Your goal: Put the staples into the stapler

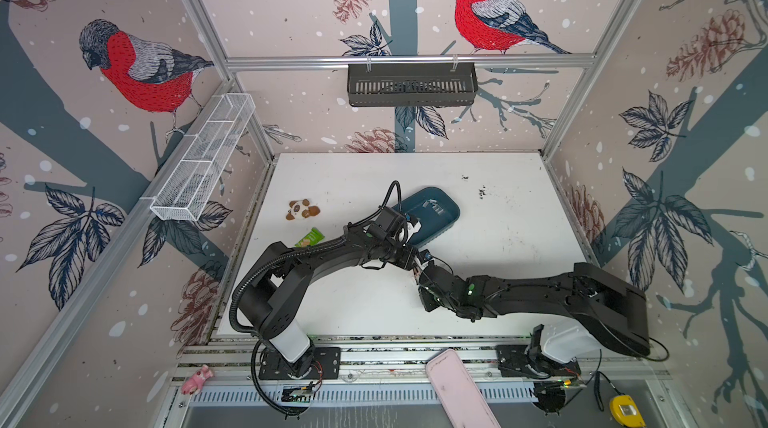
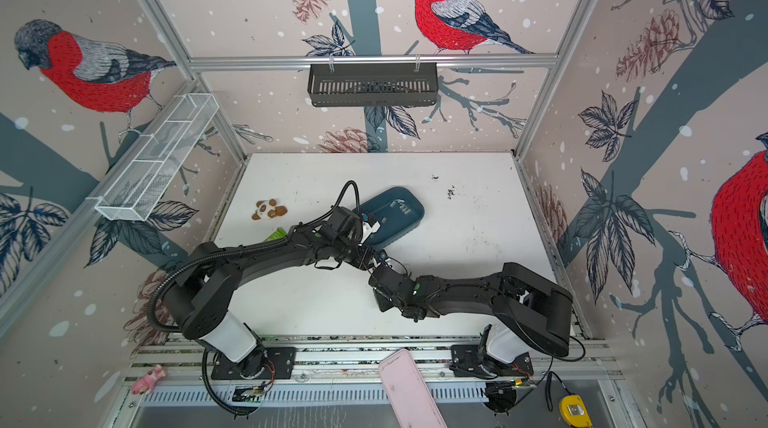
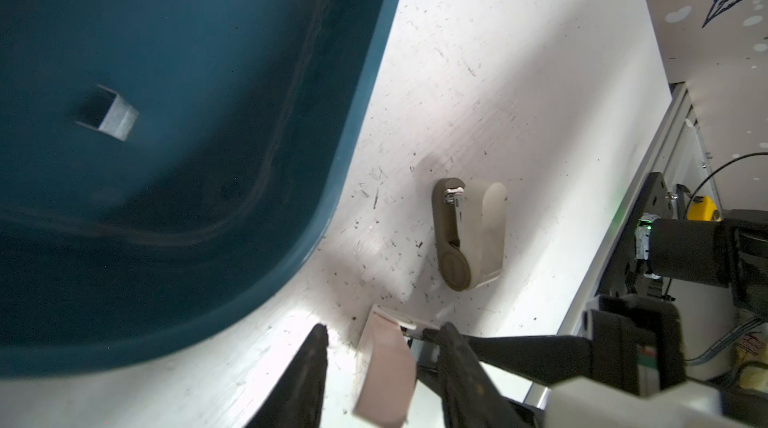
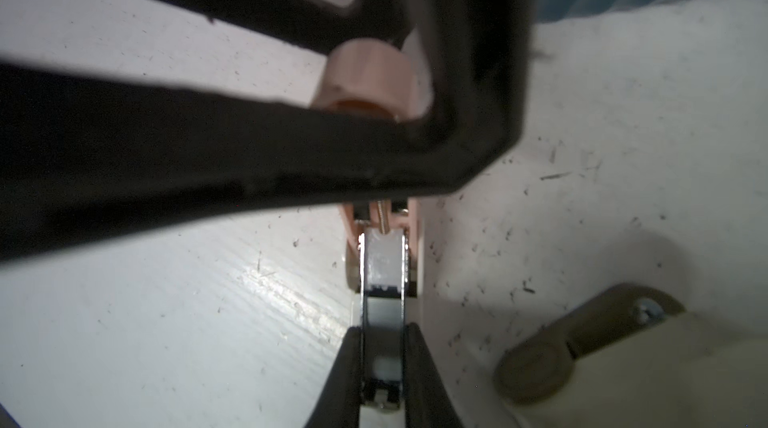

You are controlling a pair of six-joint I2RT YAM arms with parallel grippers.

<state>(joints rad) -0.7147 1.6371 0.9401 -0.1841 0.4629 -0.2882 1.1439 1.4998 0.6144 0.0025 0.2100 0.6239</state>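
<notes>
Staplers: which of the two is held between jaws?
The pink stapler: jaws of the right gripper pinch its metal track; the beige stapler lies free.

A white, scuffed counter (image 1: 519, 238) carries a teal tray (image 1: 446, 220) near its middle. To the left lie a small panda toy (image 1: 302, 209) and, nearer the front, a green packet (image 1: 309, 237). On the walls hang two baskets: a white wire basket (image 1: 203, 159) on the left and a black slotted basket (image 1: 411, 85) at the back. Along the front rail there is a pink toy (image 1: 198, 380), a pink flat case (image 1: 461, 390) and a yellow tape measure (image 1: 626, 411).
</notes>
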